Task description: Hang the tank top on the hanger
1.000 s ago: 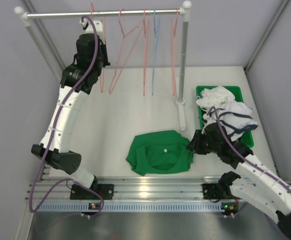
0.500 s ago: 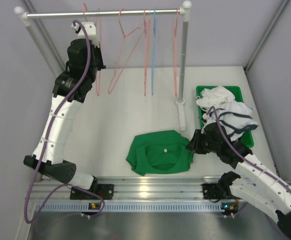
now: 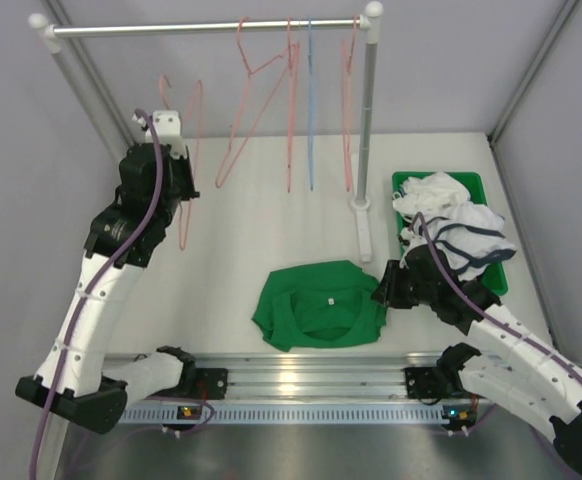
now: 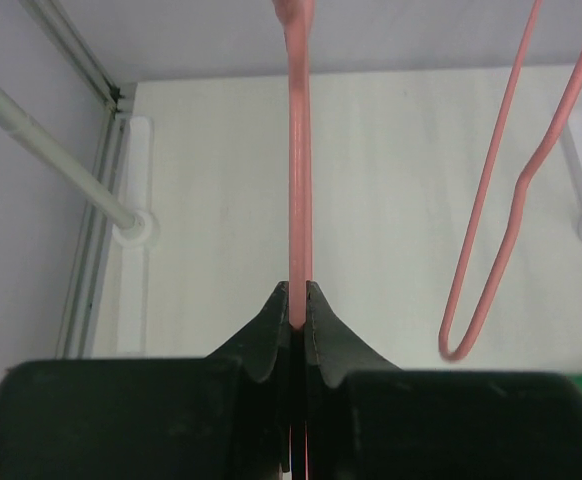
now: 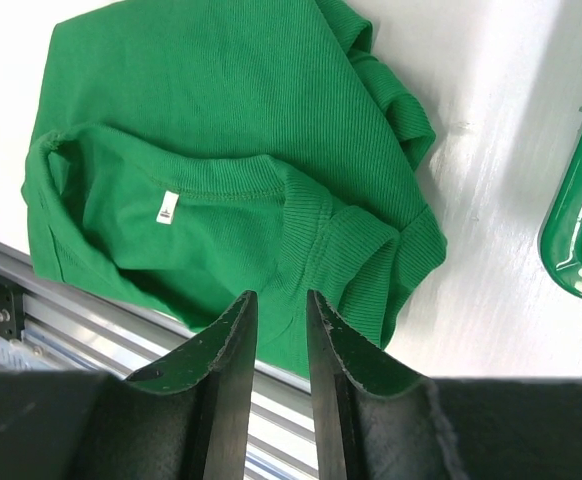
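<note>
Pinches the hanger [image 4: 299, 180] tight between left fingers [image 4: 323, 335], below the rail [image 3: 201, 27]; holds right fingers [image 5: 229, 350] slightly parted over the tank top [image 5: 221, 110] on the surface [image 3: 251, 230].

Tank top [image 3: 301, 285] flat; pink hanger [image 4: 299, 200] aloft
</note>
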You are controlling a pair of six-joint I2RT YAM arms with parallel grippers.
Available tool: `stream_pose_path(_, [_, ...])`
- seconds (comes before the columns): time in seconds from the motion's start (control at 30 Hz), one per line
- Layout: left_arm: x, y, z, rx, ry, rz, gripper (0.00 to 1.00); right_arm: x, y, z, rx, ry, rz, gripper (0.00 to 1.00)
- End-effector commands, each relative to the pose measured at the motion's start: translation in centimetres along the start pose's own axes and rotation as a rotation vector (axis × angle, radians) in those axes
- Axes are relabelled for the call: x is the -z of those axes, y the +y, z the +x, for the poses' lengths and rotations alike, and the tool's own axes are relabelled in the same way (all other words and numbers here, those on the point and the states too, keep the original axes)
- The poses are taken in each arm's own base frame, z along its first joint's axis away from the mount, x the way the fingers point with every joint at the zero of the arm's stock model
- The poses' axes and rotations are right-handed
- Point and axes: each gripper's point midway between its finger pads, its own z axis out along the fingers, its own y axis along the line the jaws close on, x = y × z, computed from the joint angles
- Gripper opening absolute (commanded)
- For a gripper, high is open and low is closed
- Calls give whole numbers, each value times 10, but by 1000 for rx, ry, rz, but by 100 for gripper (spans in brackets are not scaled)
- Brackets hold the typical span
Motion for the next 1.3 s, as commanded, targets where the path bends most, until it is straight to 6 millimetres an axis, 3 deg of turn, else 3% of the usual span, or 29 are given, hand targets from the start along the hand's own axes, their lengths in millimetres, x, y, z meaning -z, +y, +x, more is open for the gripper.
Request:
stream_pose_path(0.0, [18,-8,41,38,71,80,0,11,15,-23,24,-69,-46,27])
stream_pose_path(0.07, [34,-7,54,59,83,107,0,12,14,-24,33,-71,-42,27])
stream_pose_path(0.17, [45,-12,105,56,181,165,0,14,14,-26,50,-65,-31,27])
stream_pose_path(0.37, [75,-46,176,66,330,413,0,16,12,-33,77,-75,-4,27])
stream_pose_path(0.47, [92,-57,164,62,291,497,0,17,12,-36,74,-86,-2,27])
stream_pose_path(0.73, [117,-78,171,90,358,641,0,17,14,-41,65,-103,-1,27])
stream_pose_path(0.93, [127,-76,166,123,337,646,0,14,13,-37,66,-87,-1,27])
stream_pose_path(1.27, [173,-91,155,140,429,828,0,7,17,-25,70,-38,-29,25])
